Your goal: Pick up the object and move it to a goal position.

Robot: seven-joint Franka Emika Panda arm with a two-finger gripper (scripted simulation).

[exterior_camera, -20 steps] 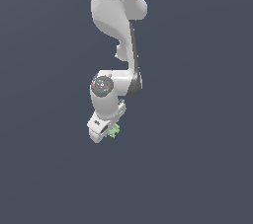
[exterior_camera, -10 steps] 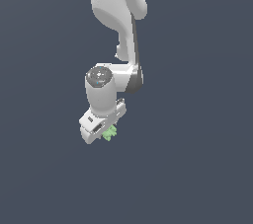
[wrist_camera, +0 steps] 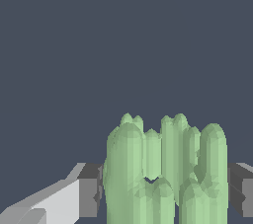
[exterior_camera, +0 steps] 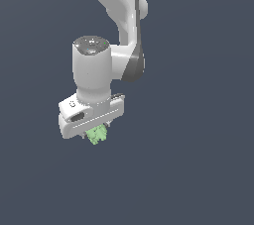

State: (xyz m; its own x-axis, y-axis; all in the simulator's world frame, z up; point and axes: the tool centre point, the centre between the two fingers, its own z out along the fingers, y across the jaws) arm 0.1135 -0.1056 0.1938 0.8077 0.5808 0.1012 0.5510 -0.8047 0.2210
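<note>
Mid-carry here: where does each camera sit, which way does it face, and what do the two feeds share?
Exterior view: off the arm, exact position unknown, facing the white arm and wrist, with the end effector and the pale green object under it.
Wrist view: on the wrist, looking along the fingers at the object clamped between them.
Shared: the green object, the end effector and the plain dark background.

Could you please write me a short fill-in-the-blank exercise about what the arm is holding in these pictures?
1. The knobbly object is pale ____.
2. The pincer is ____ on the object.
3. In the wrist view, a dark finger pad sits on each ____ of the object.
4. The arm's casing is mostly ____.

Missing words: green; shut; side; white
</note>
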